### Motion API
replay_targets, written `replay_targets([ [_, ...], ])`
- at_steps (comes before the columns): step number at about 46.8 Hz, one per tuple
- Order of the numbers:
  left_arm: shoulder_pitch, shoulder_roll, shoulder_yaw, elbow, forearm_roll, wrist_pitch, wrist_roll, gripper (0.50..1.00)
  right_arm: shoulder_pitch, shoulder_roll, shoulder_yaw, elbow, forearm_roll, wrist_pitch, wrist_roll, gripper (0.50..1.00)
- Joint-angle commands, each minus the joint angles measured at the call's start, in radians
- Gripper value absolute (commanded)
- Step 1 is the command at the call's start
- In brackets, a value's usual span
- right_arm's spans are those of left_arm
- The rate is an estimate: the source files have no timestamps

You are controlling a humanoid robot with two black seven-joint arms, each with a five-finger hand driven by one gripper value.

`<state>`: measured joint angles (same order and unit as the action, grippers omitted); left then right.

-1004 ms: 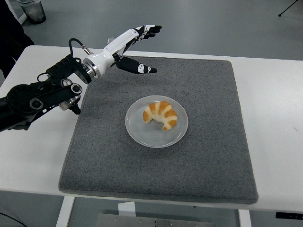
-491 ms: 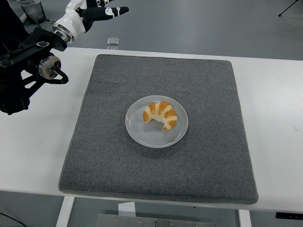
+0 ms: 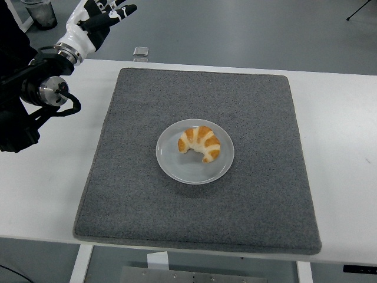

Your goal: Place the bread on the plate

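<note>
— Where is the bread (image 3: 200, 143)?

— It lies on the plate (image 3: 182, 168), near the plate's middle, on the grey mat (image 3: 259, 194) that covers the middle of the white bench (image 3: 341, 147). It sits well apart from the left hand (image 3: 97, 16), down and to the right of it.

— And that hand?

— Raised at the top left corner, beyond the bench's far edge, fingers (image 3: 122, 10) spread loosely, grasping nothing. A small flat object (image 3: 140, 51) lies on the floor just right of the hand and lower.
</note>
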<state>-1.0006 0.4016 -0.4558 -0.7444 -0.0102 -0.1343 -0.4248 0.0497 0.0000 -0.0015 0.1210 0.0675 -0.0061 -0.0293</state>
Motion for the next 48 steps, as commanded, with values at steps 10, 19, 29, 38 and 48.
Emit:
replay_targets([
  [10,0.073,-0.01,-0.106,-0.001,-0.02,-0.034,0.0,0.992,-0.001,0.0,0.0,0.0,0.0,0.0,0.0,0.952],
  [19,0.08,-0.01,-0.104,0.0,-0.066,-0.024,0.0,0.992,0.001,0.0,0.0,0.0,0.0,0.0,0.0,0.952],
  [29,0.089,-0.026,-0.103,0.031,-0.079,-0.016,0.038,0.99,0.001,0.0,0.0,0.0,0.0,0.0,0.0,0.952],
  [38,0.093,-0.033,-0.103,0.031,-0.079,-0.019,0.043,0.992,0.001,0.0,0.0,0.0,0.0,0.0,0.0,0.952],
  [48,0.093,-0.035,-0.104,0.03,-0.077,-0.021,0.041,0.992,-0.001,0.0,-0.005,0.0,-0.003,0.0,0.002,0.952],
])
